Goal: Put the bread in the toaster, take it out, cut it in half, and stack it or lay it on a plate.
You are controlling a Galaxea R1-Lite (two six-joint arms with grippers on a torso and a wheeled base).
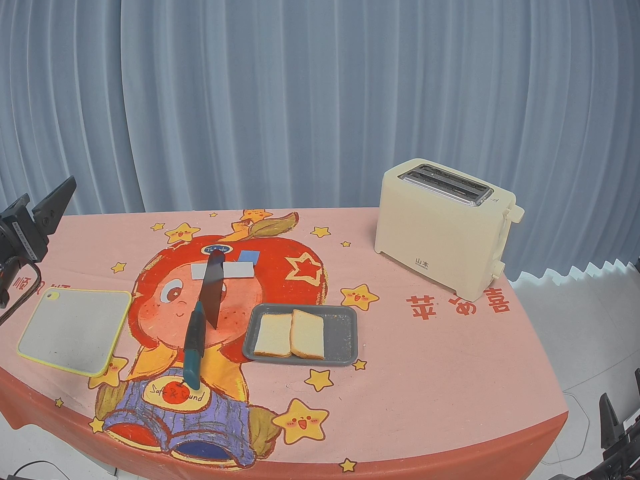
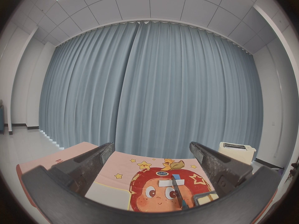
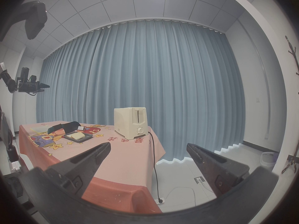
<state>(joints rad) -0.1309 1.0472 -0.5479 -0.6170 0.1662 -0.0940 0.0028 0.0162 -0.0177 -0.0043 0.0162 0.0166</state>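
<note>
Head view: two bread [image 1: 307,333] pieces lie side by side on the grey plate [image 1: 341,333], with the knife [image 1: 200,321] just beside it and the toaster [image 1: 440,231] well apart, farther right. Left wrist view: the left gripper [image 2: 151,147] is spread wide, holding nothing. Right wrist view: the right gripper [image 3: 149,146] is also spread wide and empty

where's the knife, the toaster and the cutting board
knife [image 1: 209,298], head view, on the dark blade just above the teal handle
toaster [image 1: 437,235], head view, middle of the cream side facing the camera
cutting board [image 1: 75,330], head view, centre of its bare grey surface
</note>
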